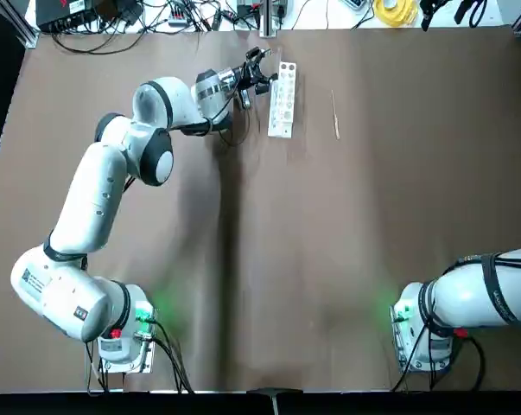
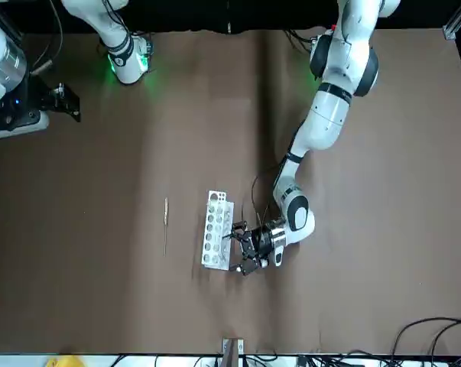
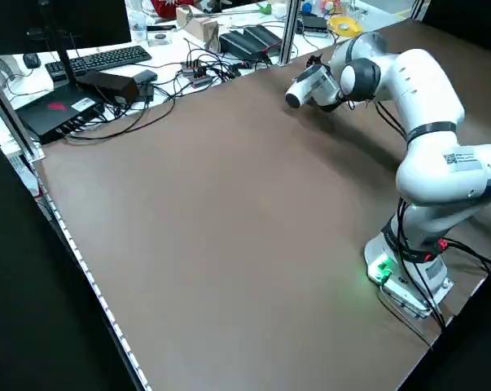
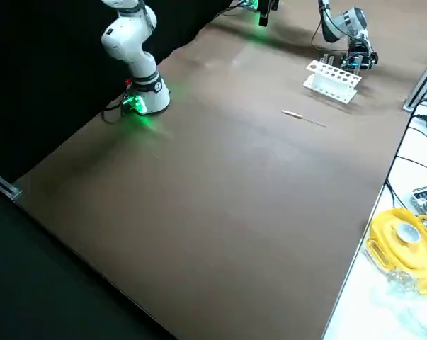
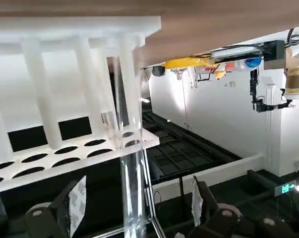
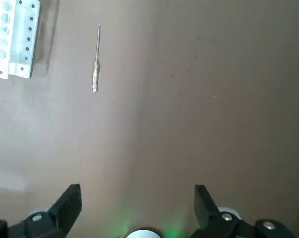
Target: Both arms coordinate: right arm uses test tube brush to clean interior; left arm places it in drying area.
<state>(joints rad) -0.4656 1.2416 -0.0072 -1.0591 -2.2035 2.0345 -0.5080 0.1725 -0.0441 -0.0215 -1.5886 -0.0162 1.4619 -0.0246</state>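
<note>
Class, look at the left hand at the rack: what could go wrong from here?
The clear tube stands between the left hand's open fingers, close by the rack. Closing off-centre might tip or crack the tube.

Other tubes stand in the rack too, so a sideways bump could knock them or shift the rack.

The brush lies loose and thin on the table; the right hand might roll it instead of gripping it.

The left arm (image 1: 94, 197) reaches up the table (image 1: 269, 259), its gripper (image 1: 258, 76) at the left edge of the white rack (image 1: 282, 100), perhaps touching it. A thin pale brush (image 1: 335, 115) lies lengthwise right of the rack. The right arm (image 1: 476, 298) sits at the lower right. Cables (image 1: 113, 39) tangle beyond the table's far edge.
</note>
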